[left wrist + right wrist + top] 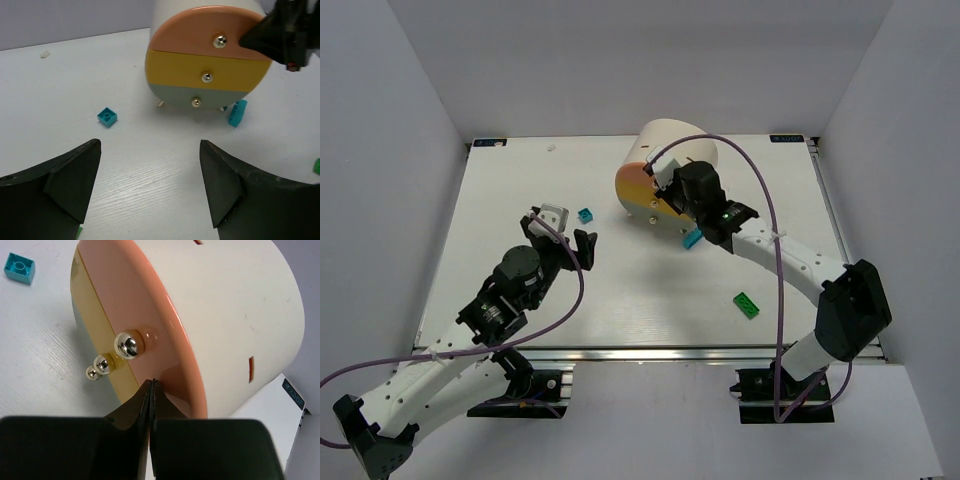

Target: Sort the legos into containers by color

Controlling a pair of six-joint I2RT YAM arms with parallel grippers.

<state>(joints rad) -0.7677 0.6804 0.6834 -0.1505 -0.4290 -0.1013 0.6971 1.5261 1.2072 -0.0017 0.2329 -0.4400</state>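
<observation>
- The cream drum is laid on its side toward the back of the counter, its round face turned toward the left arm.
- Three drawer fronts are stacked on that face: a peach front on top, a yellow front in the middle and a grey-green front at the bottom. Each is fitted with a small shiny knob, and all three are seen flush with one another.
- The left tool is spread wide with nothing between its fingers. It is held over bare counter, well apart from the drum.
- The right tool is closed, finger against finger, with nothing gripped. Its tips are set at the peach front, just beside the top knob.
- One teal brick is found hollow side up on the counter, left of the drum and apart from it.
- A second teal brick is tilted just beside the drum's lower edge — contact cannot be told.
- A green brick is lying alone toward the near right of the counter, well apart from the drum.
</observation>
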